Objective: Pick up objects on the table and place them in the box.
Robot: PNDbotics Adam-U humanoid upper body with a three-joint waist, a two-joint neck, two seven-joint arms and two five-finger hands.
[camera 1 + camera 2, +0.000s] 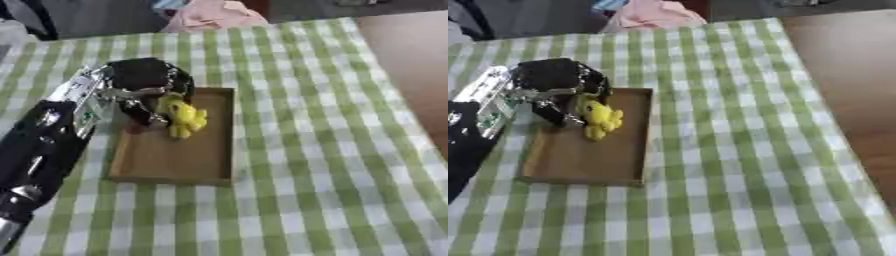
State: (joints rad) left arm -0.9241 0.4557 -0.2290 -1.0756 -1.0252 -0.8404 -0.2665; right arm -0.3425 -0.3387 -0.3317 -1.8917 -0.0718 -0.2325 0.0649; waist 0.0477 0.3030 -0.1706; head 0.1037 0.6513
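A shallow brown box (184,160) lies on the green checked table. My left hand (140,82) hangs over the box's far left corner, with its black arm coming in from the lower left. Its fingers are curled round a small yellow toy (184,117), which sits low over the far end of the box; I cannot tell whether the toy touches the box floor. The right hand shows in neither view.
A green and white checked cloth (332,150) covers the table, and its right edge gives way to bare brown table top. A pink cloth (214,15) lies past the far edge.
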